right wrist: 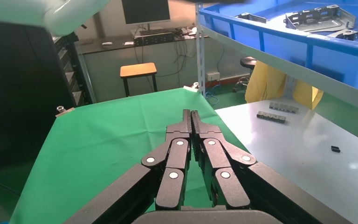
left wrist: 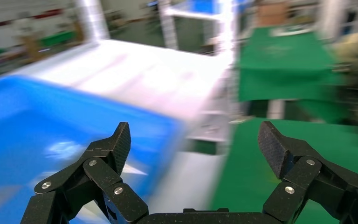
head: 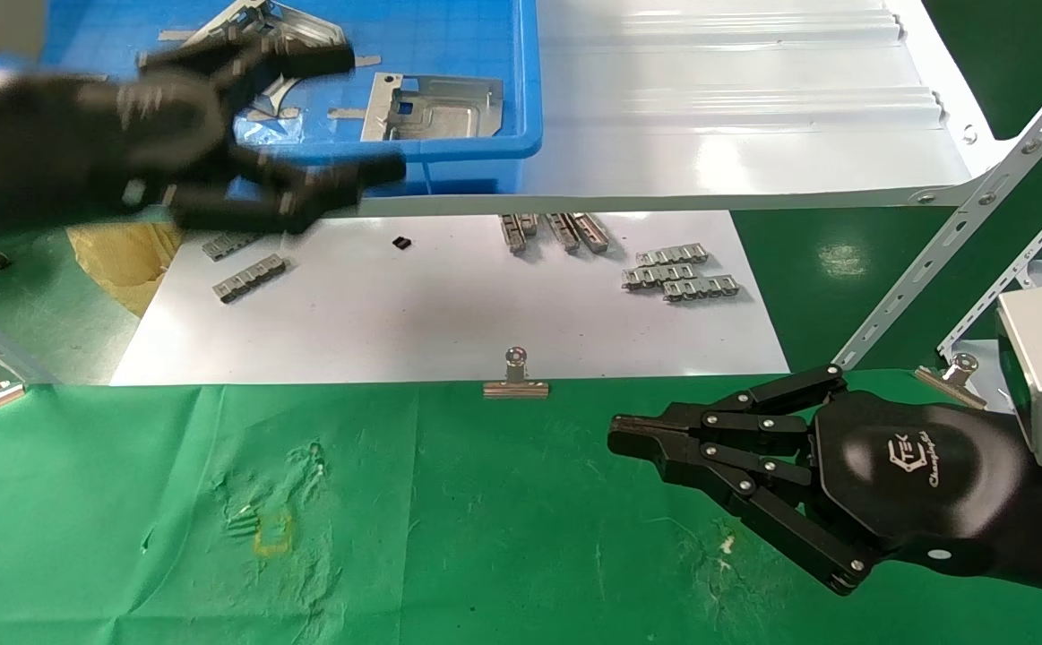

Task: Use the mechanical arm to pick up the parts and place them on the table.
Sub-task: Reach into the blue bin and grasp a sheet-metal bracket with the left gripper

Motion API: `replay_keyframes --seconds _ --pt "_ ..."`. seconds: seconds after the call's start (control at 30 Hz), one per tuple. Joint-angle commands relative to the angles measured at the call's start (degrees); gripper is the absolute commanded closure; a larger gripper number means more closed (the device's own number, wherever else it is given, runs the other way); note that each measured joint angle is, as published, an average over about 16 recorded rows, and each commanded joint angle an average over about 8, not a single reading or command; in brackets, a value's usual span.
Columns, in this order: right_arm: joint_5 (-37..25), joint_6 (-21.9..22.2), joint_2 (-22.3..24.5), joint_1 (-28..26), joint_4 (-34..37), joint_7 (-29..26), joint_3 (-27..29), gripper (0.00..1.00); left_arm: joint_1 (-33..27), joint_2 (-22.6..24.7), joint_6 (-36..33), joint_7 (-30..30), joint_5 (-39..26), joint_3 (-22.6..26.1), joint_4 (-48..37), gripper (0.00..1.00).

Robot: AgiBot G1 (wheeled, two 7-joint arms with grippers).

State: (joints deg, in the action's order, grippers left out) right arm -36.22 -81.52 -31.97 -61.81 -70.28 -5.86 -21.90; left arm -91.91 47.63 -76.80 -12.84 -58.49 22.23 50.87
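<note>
Three silvery sheet-metal parts lie in a blue bin [head: 485, 148] on the shelf: one [head: 435, 106] near the bin's front wall, two more partly hidden behind my left gripper. My left gripper [head: 368, 112] is open and empty, hovering at the bin's front edge; in the left wrist view [left wrist: 195, 140] its fingers are spread wide with nothing between them. My right gripper [head: 619, 434] is shut and empty, well above the green-cloth table [head: 485, 537] at the right; it also shows in the right wrist view [right wrist: 190, 116]. Parts in the bin show there too [right wrist: 319, 16].
A glossy white shelf [head: 736, 134] carries the bin. Below it a white board [head: 449, 305] holds grey link strips [head: 677, 273] and a small black piece [head: 401, 242]. Binder clips [head: 515, 376] pin the cloth. Slotted metal struts [head: 933, 260] stand at the right.
</note>
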Motion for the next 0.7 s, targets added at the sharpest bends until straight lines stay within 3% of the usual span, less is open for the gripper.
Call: replay_keyframes --seconds 0.03,0.13,0.2,0.4,0.47,0.7 --pt "0.0 0.0 0.0 0.0 0.0 0.0 0.0 1.00 -5.8 2.9 1.0 0.0 -4.2 1.9 -6.0 0.00" --pt "0.0 0.0 0.0 0.0 0.0 0.0 0.0 1.00 -11.9 7.1 5.6 1.5 -8.9 3.8 -16.6 0.00" --pt "0.0 0.0 0.0 0.0 0.0 0.0 0.0 1.00 -15.1 9.7 9.9 2.5 -11.6 4.7 -23.0 0.11" --pt "0.0 0.0 0.0 0.0 0.0 0.0 0.0 1.00 -21.3 15.2 22.5 5.4 -17.5 7.0 -36.6 0.86" --pt "0.0 0.0 0.0 0.0 0.0 0.0 0.0 1.00 -22.5 16.2 25.2 6.2 -18.8 7.6 -39.3 1.00" --pt "0.0 0.0 0.0 0.0 0.0 0.0 0.0 1.00 -24.5 18.3 30.7 7.6 -20.5 8.5 -45.8 1.00"
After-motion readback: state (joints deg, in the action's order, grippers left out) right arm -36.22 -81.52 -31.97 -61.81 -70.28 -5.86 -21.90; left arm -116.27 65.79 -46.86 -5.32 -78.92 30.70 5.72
